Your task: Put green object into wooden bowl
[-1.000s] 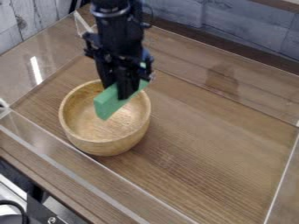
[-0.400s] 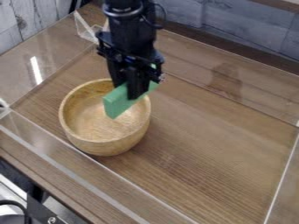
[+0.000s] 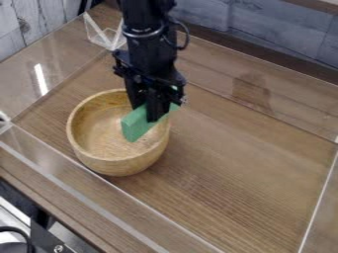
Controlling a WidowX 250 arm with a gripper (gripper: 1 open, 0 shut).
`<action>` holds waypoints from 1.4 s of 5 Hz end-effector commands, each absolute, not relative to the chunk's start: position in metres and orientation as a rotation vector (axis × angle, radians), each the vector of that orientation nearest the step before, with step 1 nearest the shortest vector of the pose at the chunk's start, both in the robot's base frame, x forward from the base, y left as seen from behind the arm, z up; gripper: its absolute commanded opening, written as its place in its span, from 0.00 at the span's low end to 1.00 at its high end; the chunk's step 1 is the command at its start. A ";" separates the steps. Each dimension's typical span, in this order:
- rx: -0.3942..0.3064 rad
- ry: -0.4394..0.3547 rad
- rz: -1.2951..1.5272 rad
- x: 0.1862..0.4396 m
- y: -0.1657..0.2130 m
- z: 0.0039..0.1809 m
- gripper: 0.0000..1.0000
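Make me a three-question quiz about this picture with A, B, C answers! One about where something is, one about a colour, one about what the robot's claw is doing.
1. Where is the green object?
A. Over the wooden bowl, by its right rim
B. Flat on the table
C. Outside the clear walls

2. What colour is the bowl?
A. Blue
B. Light tan
C. Black

3. What is the gripper doing?
A. Empty and wide open
B. Resting on the table
C. Gripping the green object

Answers: 1 A, it hangs above the rim. 2 B, pale wood grain shows. 3 C, the bar sticks out below the jaws.

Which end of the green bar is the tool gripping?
The upper end of the long green rectangular bar, clamped in the black tool; the lower end hangs free inside the round tan wooden bowl.
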State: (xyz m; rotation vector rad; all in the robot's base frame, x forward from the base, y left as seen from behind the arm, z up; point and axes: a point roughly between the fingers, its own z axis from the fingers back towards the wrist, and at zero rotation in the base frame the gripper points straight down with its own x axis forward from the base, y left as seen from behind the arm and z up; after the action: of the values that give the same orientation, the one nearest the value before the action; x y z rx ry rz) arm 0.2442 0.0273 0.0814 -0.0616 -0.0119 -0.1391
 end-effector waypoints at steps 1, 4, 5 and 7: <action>-0.055 -0.046 -0.111 0.245 0.034 0.095 0.00; -0.069 -0.030 -0.143 0.258 0.043 0.097 1.00; -0.073 -0.022 -0.170 0.266 0.048 0.091 1.00; -0.094 -0.039 -0.041 0.252 0.057 0.119 1.00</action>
State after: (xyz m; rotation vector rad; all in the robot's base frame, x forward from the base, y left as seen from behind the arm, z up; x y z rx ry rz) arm 0.2450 0.0539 0.1042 -0.1120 0.0171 -0.0501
